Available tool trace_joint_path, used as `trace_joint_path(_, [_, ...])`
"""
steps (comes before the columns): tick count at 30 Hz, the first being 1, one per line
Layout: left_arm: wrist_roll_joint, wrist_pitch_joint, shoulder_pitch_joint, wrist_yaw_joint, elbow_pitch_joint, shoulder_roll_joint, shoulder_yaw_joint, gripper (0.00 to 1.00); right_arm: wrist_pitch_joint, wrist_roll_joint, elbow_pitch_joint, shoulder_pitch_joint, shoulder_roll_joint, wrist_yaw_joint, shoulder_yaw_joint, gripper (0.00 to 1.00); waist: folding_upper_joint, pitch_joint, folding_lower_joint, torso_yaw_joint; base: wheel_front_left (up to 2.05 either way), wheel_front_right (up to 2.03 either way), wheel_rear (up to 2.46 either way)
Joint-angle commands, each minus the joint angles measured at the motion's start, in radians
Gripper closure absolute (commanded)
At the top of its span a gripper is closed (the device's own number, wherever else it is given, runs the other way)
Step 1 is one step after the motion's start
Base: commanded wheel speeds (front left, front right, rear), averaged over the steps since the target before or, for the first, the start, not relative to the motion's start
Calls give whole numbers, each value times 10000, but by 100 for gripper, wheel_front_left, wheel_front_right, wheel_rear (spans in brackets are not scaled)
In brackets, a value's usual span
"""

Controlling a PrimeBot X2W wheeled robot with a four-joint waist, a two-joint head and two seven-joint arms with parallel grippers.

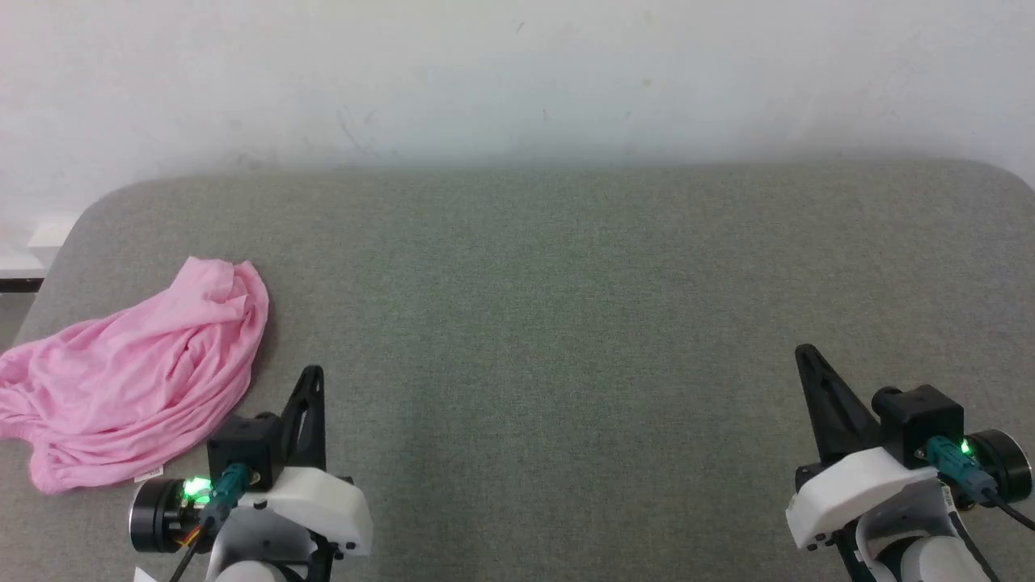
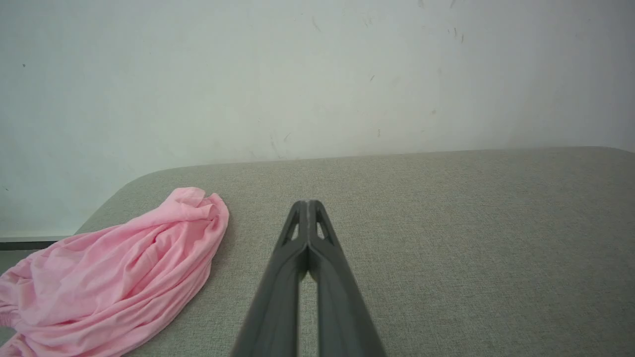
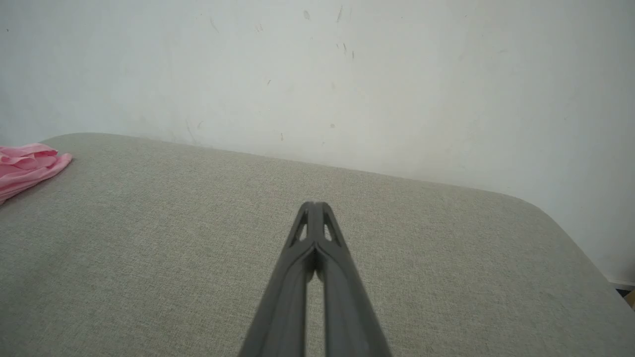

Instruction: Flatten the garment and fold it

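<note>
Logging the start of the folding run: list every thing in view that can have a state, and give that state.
garment: crumpled in a heap, neither flattened nor folded, lying free at the left of the grey padded surface.
left pincer: shut, holding nothing, just right of the garment.
right pincer: shut, holding nothing, over bare surface at the right.

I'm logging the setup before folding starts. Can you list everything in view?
table: one, grey fabric top, spans the head view
wall: one, white, behind the table
garment: one, light pink, crumpled on the table's left side
tag: one, white, at the garment's near edge
left gripper: one, dark fingers, shut, empty, just right of the garment
right gripper: one, dark fingers, shut, empty, over the table's right side
</note>
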Motion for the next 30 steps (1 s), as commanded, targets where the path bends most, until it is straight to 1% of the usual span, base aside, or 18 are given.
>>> trace_joint_path(1, [64,3,50,-80,-57,-51,39,100,7,-76,-68,80,28,-21,-3,100,0,0,0,0,0,0,0])
trace_joint_path(7, [64,3,50,-80,-57,-51,39,100,7,-76,-68,80,28,-21,-3,100,0,0,0,0,0,0,0])
trace_joint_path(8, [-2,0,0,0,0,0,0,0,0,0,0,0,0,0,0,0,0,0,0,0,0,0,0])
trace_joint_path(30, [-299,-397,8,146,217,-6,-254,0,-397,485,292,90,1,-3,-96,0,0,-1,0,48,0,0,0])
